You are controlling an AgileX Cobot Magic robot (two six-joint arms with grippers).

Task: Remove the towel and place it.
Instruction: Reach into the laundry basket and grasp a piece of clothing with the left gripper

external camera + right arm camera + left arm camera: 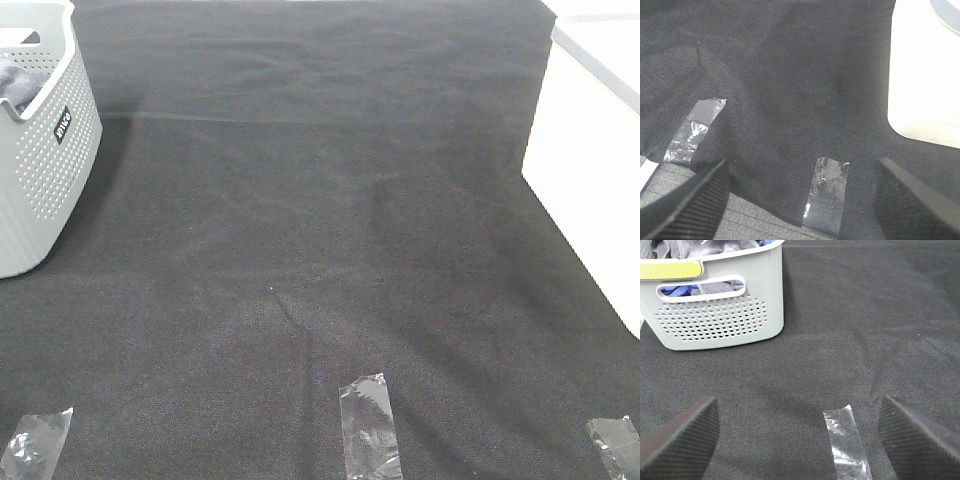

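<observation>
A grey-lavender towel (14,82) lies bunched inside the pale grey perforated basket (45,170) at the far left of the table. In the left wrist view the towel (710,247) shows above the basket's rim (740,257) and through its handle slot, next to some blue cloth (674,290). My left gripper (800,437) is open and empty, well above the black table cover, a short way in front of the basket. My right gripper (797,200) is open and empty near the table's front edge. Neither gripper shows in the exterior high view.
A white box-like object (590,160) stands along the right side and also shows in the right wrist view (925,75). Clear tape strips (370,425) hold the black cover (320,230) at the front edge. A yellow-green label (670,270) sits on the basket's rim.
</observation>
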